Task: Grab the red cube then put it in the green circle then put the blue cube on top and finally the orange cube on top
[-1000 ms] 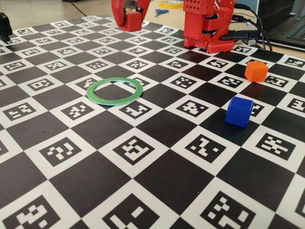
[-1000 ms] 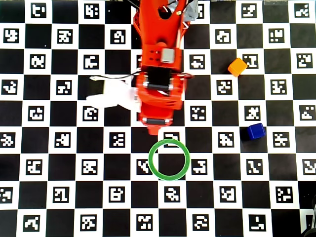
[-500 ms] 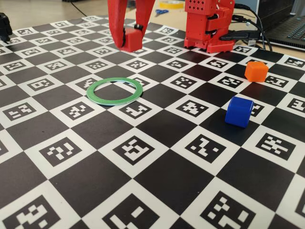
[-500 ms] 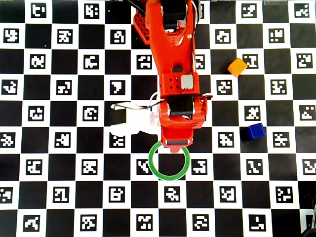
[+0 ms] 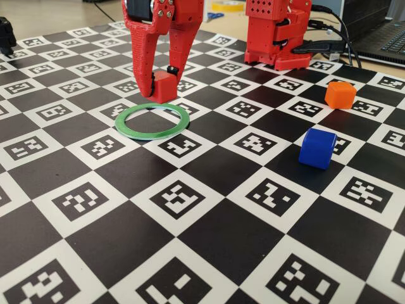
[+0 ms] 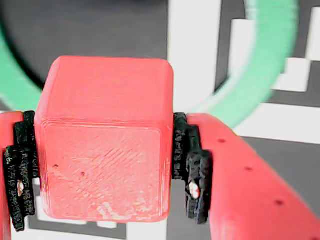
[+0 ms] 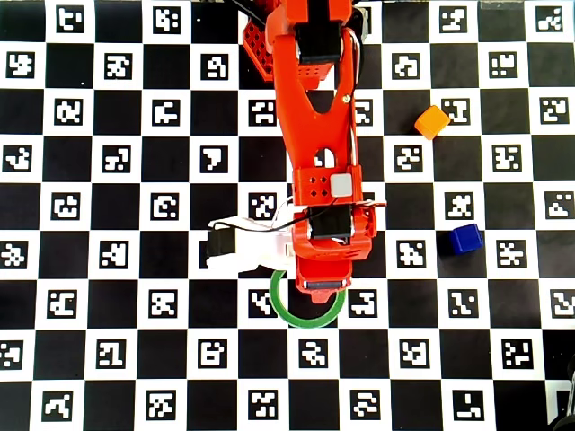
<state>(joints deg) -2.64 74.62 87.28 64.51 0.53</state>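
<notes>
grip: our red two-finger gripper (image 5: 163, 85) clamps the small matte red plastic cube (image 6: 105, 140) | where: above far rim of thin flat green ring (image 5: 152, 120) | next: we centre over its open middle, lower flat, then release

My gripper (image 5: 160, 87) filled by red cube (image 5: 164, 85), green circle (image 5: 152, 120) centre bare, blue cube (image 5: 317, 147) and orange cube (image 5: 340, 94) well apart at fixed-view right
</notes>
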